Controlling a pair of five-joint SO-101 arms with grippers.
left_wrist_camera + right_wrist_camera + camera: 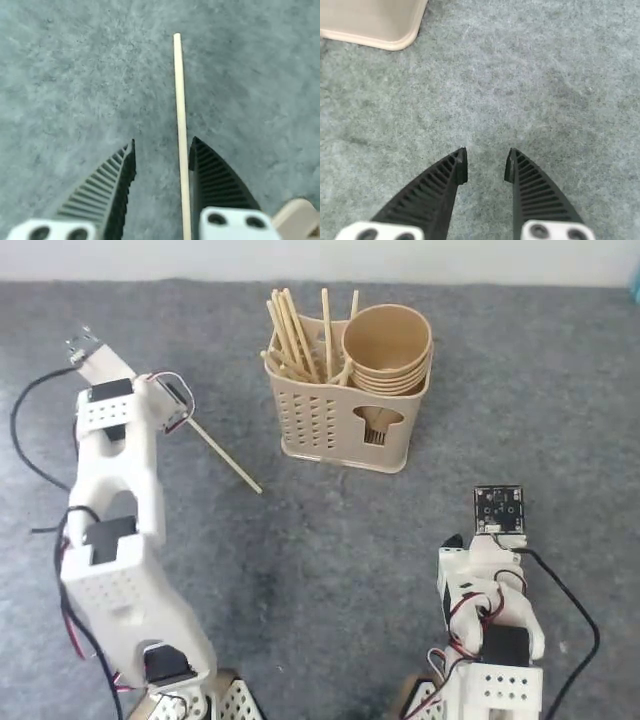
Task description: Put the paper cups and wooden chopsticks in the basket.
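A beige slotted basket stands at the back middle of the grey carpet. It holds a stack of paper cups and several wooden chopsticks. One loose chopstick lies flat on the carpet to the basket's left. My left gripper is open low over it, and the chopstick runs between the fingers, close against one finger. My right gripper is open above bare carpet in front of the basket, with nothing between its fingers.
A lower corner of the basket lies ahead of the right gripper. The left arm stretches along the left side and the right arm sits folded at the front right. Grey carpet covers the ground between them.
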